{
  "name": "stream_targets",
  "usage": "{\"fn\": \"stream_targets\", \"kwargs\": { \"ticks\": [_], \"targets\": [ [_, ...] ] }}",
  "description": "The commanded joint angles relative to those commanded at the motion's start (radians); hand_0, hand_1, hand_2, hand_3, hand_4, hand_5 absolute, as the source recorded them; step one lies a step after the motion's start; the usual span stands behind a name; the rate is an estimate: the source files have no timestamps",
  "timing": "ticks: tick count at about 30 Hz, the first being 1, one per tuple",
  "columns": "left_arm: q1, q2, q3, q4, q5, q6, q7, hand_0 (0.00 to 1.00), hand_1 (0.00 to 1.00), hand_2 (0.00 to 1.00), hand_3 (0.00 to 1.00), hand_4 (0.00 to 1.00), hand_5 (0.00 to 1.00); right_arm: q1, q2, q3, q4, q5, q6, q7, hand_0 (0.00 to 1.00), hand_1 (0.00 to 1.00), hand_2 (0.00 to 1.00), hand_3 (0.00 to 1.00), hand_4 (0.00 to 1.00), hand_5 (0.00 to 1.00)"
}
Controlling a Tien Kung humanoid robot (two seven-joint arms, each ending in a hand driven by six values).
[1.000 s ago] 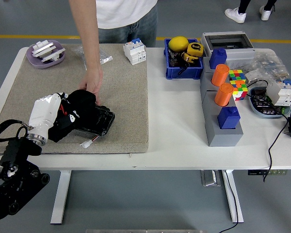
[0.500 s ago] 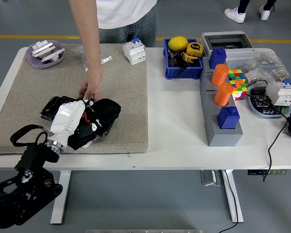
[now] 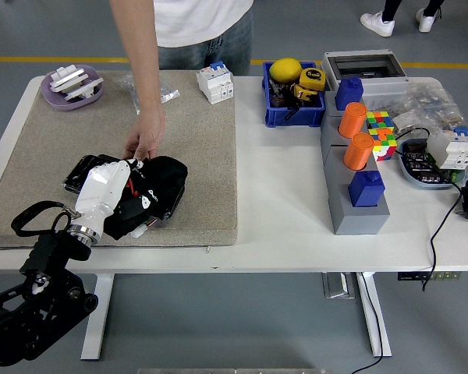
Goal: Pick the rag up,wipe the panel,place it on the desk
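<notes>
My left robot hand is curled down on the black rag, pressing it onto the dark panel that lies on the beige mat at the left of the white surface. I judge this to be mid-wipe. My right arm is not in view.

The risk I see: a person's hand rests at the panel's far edge, touching or nearly touching the rag (too close for comfort). A hard stroke toward it could bump those fingers. The panel could also skid on the mat if the person lets go, and the rag, bunched up, may slip out from under my palm.

Most of the panel is covered by rag and robot hand; only its left end shows. I cannot make out my fingertips, nor whether the person actually pins the panel.
</notes>
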Motion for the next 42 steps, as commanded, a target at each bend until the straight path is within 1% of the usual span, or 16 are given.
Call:
{"fn": "stream_targets", "kwargs": {
  "ticks": [5, 10, 14, 22, 26, 32, 42],
  "targets": [
    [-0.003, 0.003, -0.038, 0.042, -0.006, 0.001, 0.002, 0.184, 0.174, 0.479, 0.449, 0.155, 0.002, -0.001, 0.000, 0.000, 0.000, 0.002, 0.000, 0.000, 0.778, 0.657, 0.706, 0.668, 0.998, 0.531],
    [-0.001, 0.000, -0.084, 0.106, -0.001, 0.004, -0.005, 0.185, 0.173, 0.478, 0.448, 0.153, 0.002, 0.000, 0.001, 0.000, 0.001, 0.000, 0.000, 0.000, 0.778, 0.658, 0.706, 0.668, 0.998, 0.530],
    [0.003, 0.004, -0.121, 0.148, 0.005, 0.007, -0.010, 0.185, 0.173, 0.478, 0.448, 0.153, 0.002, -0.002, 0.001, -0.001, 0.001, 0.000, 0.001, -0.001, 0.778, 0.658, 0.706, 0.666, 0.998, 0.530],
    [0.000, 0.014, -0.197, 0.196, 0.021, 0.009, -0.010, 0.185, 0.173, 0.478, 0.448, 0.154, 0.002, -0.001, 0.001, 0.002, 0.001, -0.001, 0.001, 0.000, 0.778, 0.658, 0.707, 0.666, 0.998, 0.530],
    [-0.004, 0.024, -0.218, 0.219, 0.023, 0.009, -0.009, 0.185, 0.175, 0.480, 0.453, 0.166, 0.002, 0.000, 0.001, 0.003, 0.002, -0.002, 0.001, -0.001, 0.778, 0.658, 0.706, 0.665, 0.998, 0.530],
    [-0.016, 0.032, -0.236, 0.254, 0.022, 0.011, -0.011, 0.185, 0.175, 0.479, 0.453, 0.166, 0.002, 0.000, 0.001, 0.003, 0.002, 0.000, 0.001, -0.001, 0.778, 0.658, 0.706, 0.667, 0.998, 0.530],
    [-0.023, 0.032, -0.254, 0.294, 0.015, 0.020, -0.022, 0.185, 0.174, 0.479, 0.452, 0.164, 0.002, 0.000, 0.003, 0.001, 0.003, 0.001, 0.002, -0.001, 0.778, 0.659, 0.706, 0.668, 0.998, 0.531]
  ]
}}
